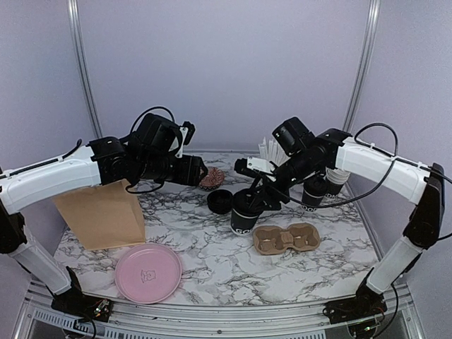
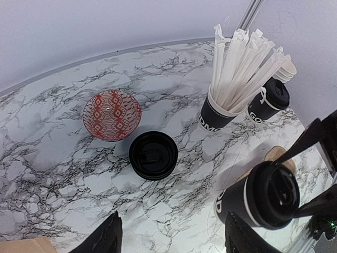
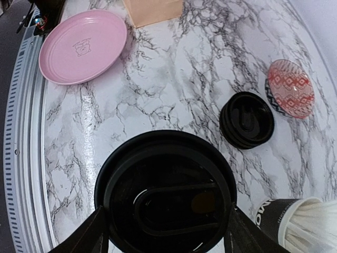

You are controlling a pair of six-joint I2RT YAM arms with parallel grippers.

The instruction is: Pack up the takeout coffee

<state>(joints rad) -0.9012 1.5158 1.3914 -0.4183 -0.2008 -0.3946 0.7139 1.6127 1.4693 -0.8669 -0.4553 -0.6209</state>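
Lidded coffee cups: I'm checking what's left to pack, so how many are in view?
2. One lidded cup is mid-table in the right gripper's jaws; the other cup stands back right beside the straw cup. Others may be hidden.

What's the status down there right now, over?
Left gripper open, empty. Right gripper shut on lidded cup. Carrier empty beside it, loose lid close by.
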